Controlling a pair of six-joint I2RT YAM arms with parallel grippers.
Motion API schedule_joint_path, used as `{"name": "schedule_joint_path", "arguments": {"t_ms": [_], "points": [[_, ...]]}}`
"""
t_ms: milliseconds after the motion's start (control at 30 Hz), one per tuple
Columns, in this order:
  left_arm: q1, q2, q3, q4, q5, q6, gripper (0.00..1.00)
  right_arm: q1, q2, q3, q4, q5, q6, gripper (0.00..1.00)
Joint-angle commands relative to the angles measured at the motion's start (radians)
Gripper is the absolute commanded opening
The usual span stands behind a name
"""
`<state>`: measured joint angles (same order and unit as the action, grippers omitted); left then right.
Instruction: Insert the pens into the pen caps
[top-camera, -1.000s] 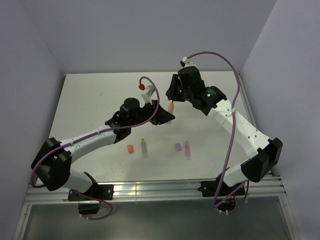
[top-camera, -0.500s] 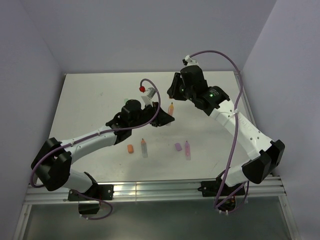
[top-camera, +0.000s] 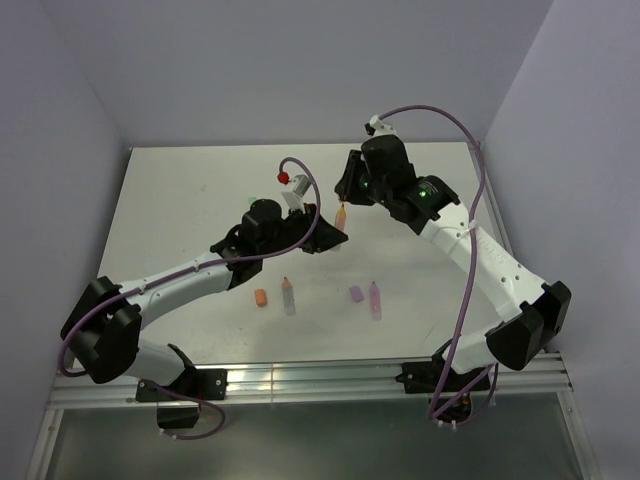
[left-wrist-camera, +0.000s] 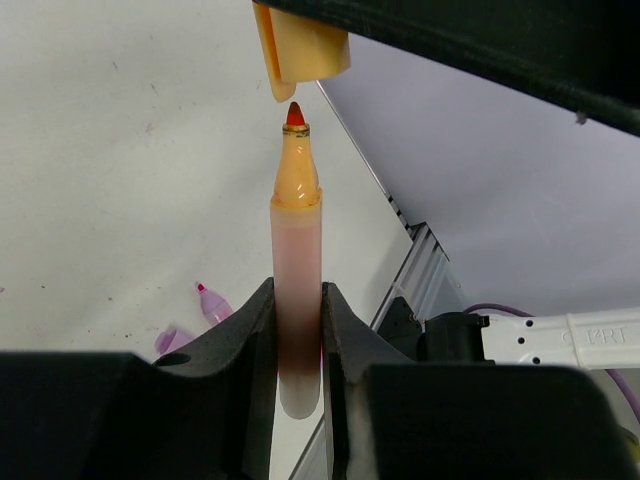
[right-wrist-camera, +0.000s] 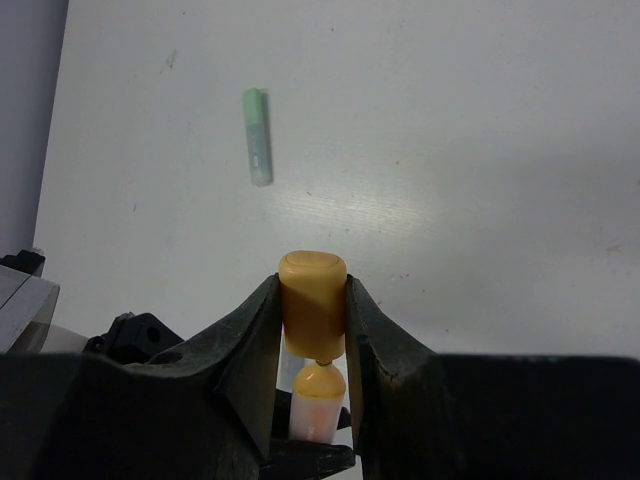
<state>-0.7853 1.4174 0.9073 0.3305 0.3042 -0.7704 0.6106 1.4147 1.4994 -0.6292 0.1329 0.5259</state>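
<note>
Pen (left-wrist-camera: 297, 225) and cap (right-wrist-camera: 313, 300) look light, stiff and slick, so squeeze squarely at mid-body. Your left gripper (left-wrist-camera: 297, 298) clamps the pen's barrel; your right gripper (right-wrist-camera: 312, 288) clamps the cap, tip just short of its mouth.

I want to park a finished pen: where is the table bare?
Bare: back-left of the table, save one green pen, and the strip between pink pen and right arm. Crowded: front centre, with orange cap, orange pen, purple cap.
</note>
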Motion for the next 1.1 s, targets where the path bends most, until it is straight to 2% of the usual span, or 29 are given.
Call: {"name": "schedule_joint_path", "arguments": {"t_ms": [0,1067], "points": [[-0.003,-0.044,0.013,0.030,-0.011,0.025,0.00,-0.003,-0.020,0.001,0.028,-0.001,-0.012,0.00],[0.029,-0.035,0.013,0.065,0.012,-0.003,0.00,0.009,-0.005,-0.025,0.036,-0.019,-0.017,0.00]]}}
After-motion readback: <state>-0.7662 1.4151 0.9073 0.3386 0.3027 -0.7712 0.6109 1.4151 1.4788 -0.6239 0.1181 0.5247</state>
